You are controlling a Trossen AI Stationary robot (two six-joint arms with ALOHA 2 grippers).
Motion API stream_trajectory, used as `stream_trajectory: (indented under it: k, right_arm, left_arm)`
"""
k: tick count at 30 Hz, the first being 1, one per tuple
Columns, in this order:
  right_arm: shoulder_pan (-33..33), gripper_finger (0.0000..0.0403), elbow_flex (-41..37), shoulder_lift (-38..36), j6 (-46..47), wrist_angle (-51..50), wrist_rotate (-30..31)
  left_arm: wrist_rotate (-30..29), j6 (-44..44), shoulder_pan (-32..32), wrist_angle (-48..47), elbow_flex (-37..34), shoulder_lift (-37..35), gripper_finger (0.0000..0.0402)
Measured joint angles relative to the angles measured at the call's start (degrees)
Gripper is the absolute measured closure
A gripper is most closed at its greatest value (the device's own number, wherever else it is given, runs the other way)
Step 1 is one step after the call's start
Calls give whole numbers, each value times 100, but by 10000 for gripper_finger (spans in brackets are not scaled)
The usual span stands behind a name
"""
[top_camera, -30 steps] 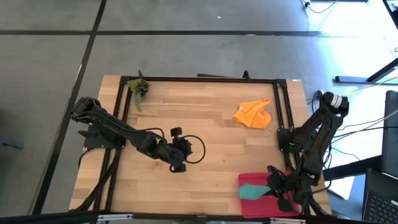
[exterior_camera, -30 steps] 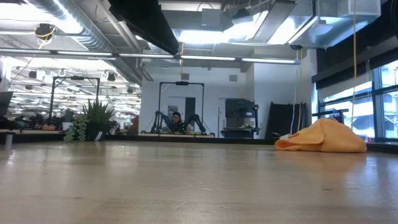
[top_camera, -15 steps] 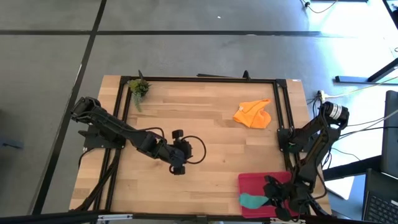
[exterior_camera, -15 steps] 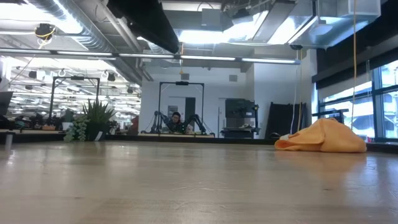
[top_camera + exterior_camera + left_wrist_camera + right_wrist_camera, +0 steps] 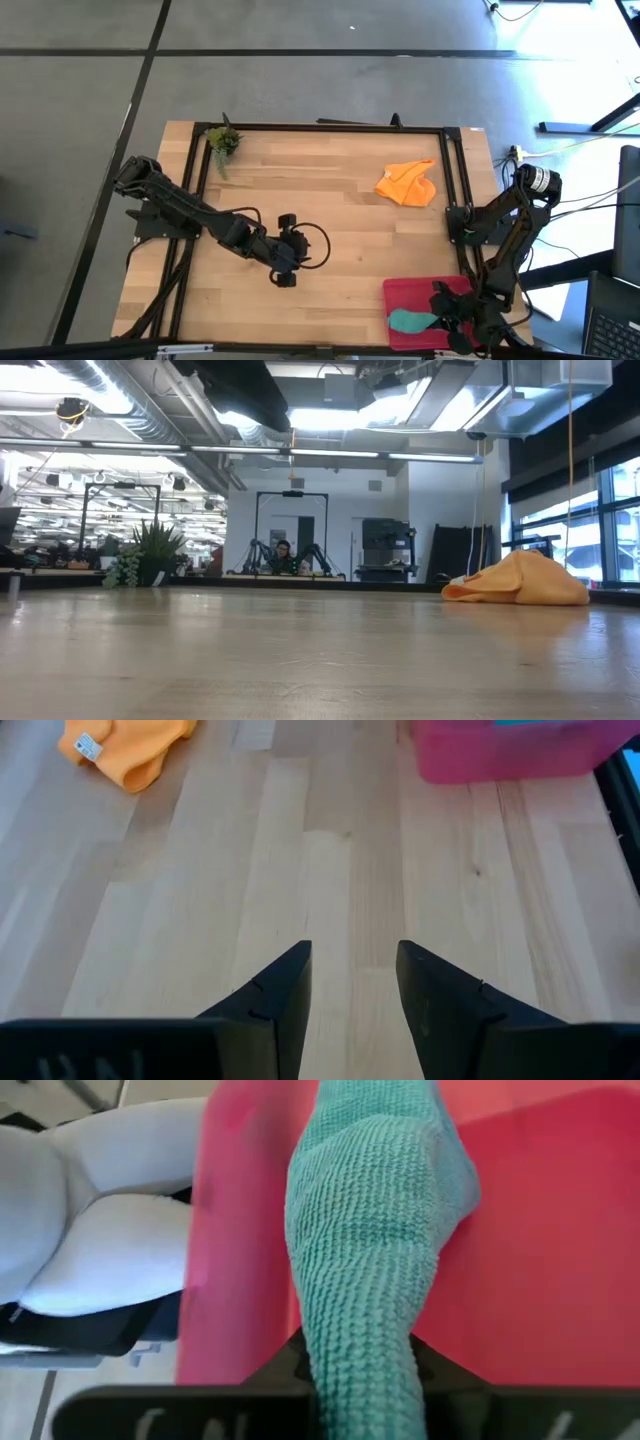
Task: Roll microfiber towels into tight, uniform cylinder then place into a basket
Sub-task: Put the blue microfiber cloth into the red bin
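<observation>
Left fingers (image 5: 281, 279) parted, empty, mid-counter (image 5: 340, 180); orange towel (image 5: 407, 184) well apart, beyond and toward the right arm. Right fingers (image 5: 452, 327) pinched on teal towel (image 5: 406, 322), over basket (image 5: 400, 295), long axis trailing straight out from them.

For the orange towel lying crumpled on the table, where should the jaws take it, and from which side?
Probably from above, at the raised hump of the orange towel. It lies in a loose heap with folds standing up off the table, so a high fold gives more to pinch than its flat edges.
</observation>
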Motion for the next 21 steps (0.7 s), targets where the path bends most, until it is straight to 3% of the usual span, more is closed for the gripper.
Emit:
stream_trajectory:
  k: [21]
  right_arm:
    - [28,362,0,292,-39,311,-32]
  left_arm:
    - [3,0,0,5,0,0,262]
